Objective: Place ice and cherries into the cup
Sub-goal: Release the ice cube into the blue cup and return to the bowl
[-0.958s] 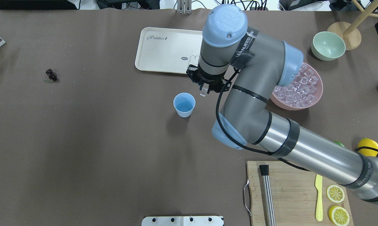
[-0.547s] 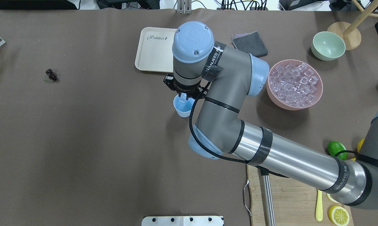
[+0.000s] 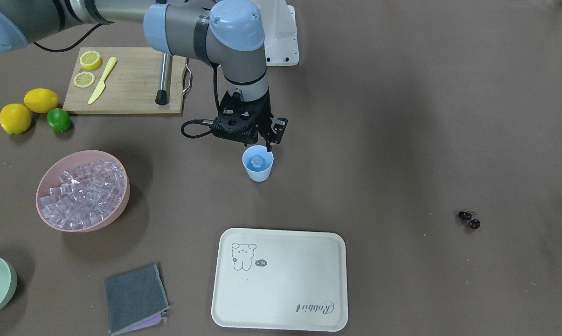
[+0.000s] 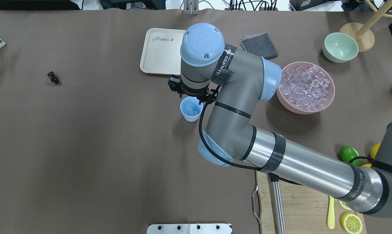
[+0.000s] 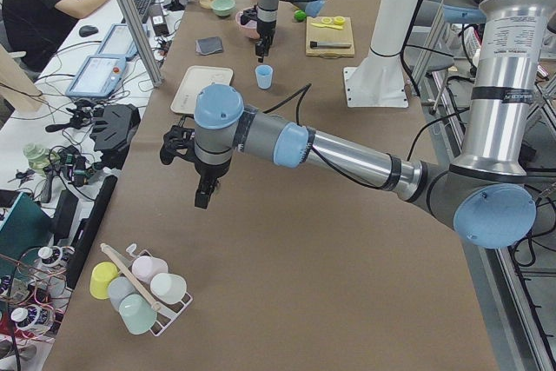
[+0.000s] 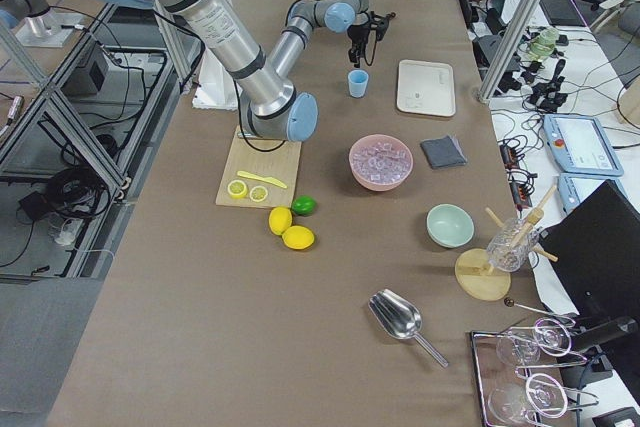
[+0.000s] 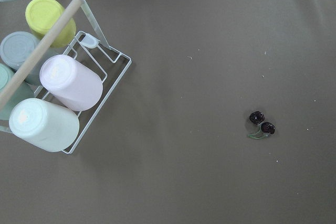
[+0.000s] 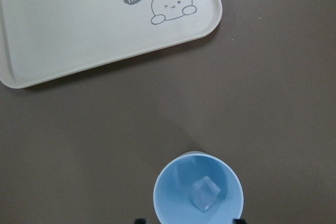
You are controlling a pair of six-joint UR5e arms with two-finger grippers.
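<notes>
The light-blue cup [image 3: 258, 171] stands upright mid-table and holds one ice cube [image 3: 256, 161]; the cube also shows in the right wrist view [image 8: 205, 193]. My right gripper [image 3: 258, 145] hovers just above the cup [image 4: 186, 114], open and empty, its fingertips spread at either side of the rim [image 8: 168, 192]. More ice [image 4: 304, 87] fills the pink bowl [image 4: 304, 112]. The cherries [image 4: 53, 78] lie on the table far off on my left side and show in the left wrist view [image 7: 262, 124]. My left gripper [image 5: 201, 197] hangs high above them; I cannot tell whether it is open.
A cream tray [image 4: 160, 52] lies just beyond the cup, with a grey cloth [image 4: 260, 45] next to it. A pale green bowl [image 4: 340, 47] stands past the pink bowl. A cutting board [image 3: 127, 79], lemons and a lime [image 3: 58, 120] sit near my right base. A rack of cups [image 7: 63, 93] stands past the cherries.
My right arm has swung left from beside the cup to over it. The ice cube it carried now lies in the cup, and the gripper is empty.
</notes>
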